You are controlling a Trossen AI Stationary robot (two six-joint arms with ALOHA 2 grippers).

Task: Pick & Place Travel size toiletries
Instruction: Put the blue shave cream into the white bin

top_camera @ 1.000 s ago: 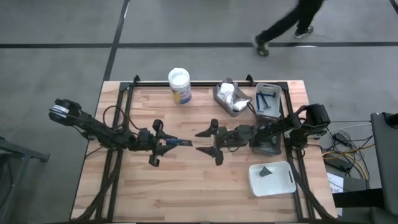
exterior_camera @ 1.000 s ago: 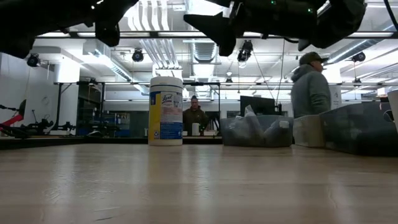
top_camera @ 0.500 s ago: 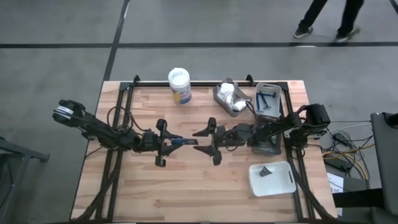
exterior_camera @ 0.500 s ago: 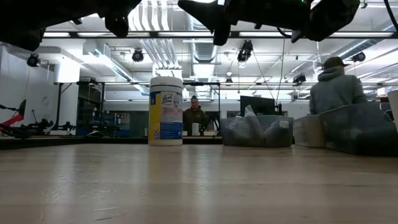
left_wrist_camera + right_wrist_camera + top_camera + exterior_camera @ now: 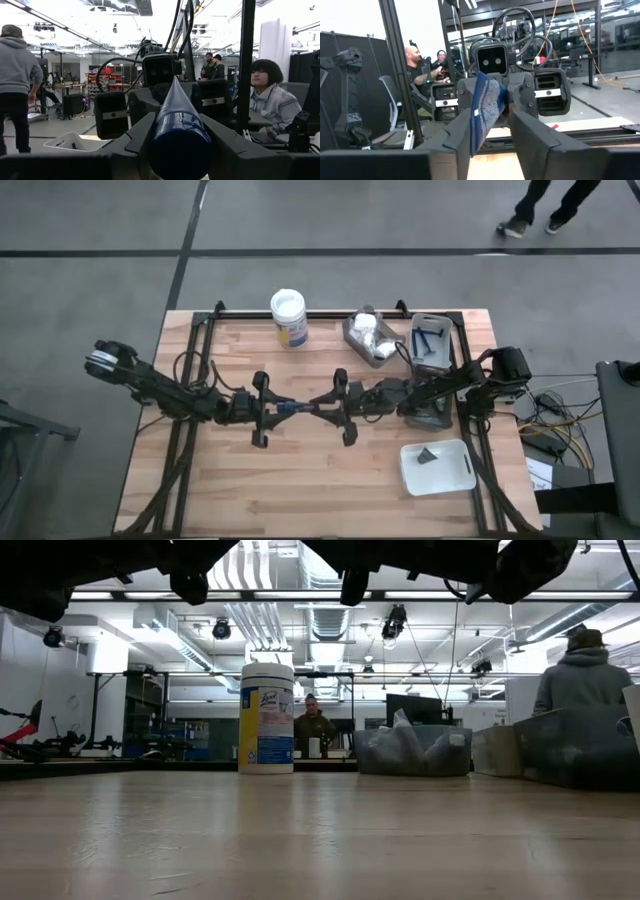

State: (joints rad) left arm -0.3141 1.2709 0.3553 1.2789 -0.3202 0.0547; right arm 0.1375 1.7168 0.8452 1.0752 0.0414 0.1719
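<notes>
Blue plastic is showing between both tools above the middle of the wooden desk [image 5: 230, 500]: a small blue tube [image 5: 291, 408] is hanging in the air there, level. The left tool [image 5: 268, 409] is clamping the tube's round cap end, and the right tool [image 5: 335, 407] is closing its fingers [image 5: 532, 135] onto the flat crimped tail, so only the left one is gripping it yet. Behind them, a white-lidded jar [image 5: 288, 317] is standing at the far edge. A grey tray [image 5: 371, 343] of white packets is sitting beside a tray [image 5: 431, 342] with blue sticks. Nearer, a white tray [image 5: 436, 465] is holding one dark item.
</notes>
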